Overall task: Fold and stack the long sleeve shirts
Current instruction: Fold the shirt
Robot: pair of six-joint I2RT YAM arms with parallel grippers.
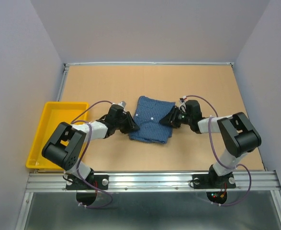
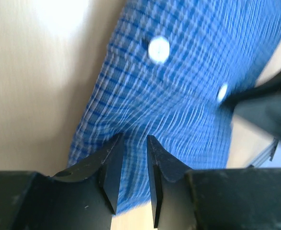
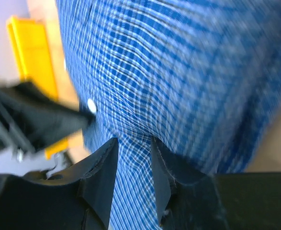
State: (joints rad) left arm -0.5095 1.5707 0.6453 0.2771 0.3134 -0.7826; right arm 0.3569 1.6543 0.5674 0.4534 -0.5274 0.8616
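Note:
One blue finely checked shirt (image 1: 152, 120) lies folded into a small rectangle in the middle of the table. My left gripper (image 1: 132, 125) is at its left edge, and my right gripper (image 1: 168, 120) is at its right edge. In the left wrist view the gripper (image 2: 134, 139) has its jaws part open over the checked cloth (image 2: 178, 96), with none gripped between them; a white button (image 2: 159, 49) shows. In the right wrist view the gripper (image 3: 133, 141) is part open against the cloth (image 3: 178, 72) the same way.
A yellow tray (image 1: 49, 134) sits at the table's left edge, beside the left arm; it also shows in the right wrist view (image 3: 30, 52). The brown table (image 1: 150, 81) has grey walls behind and at both sides, and a metal rail along the near edge.

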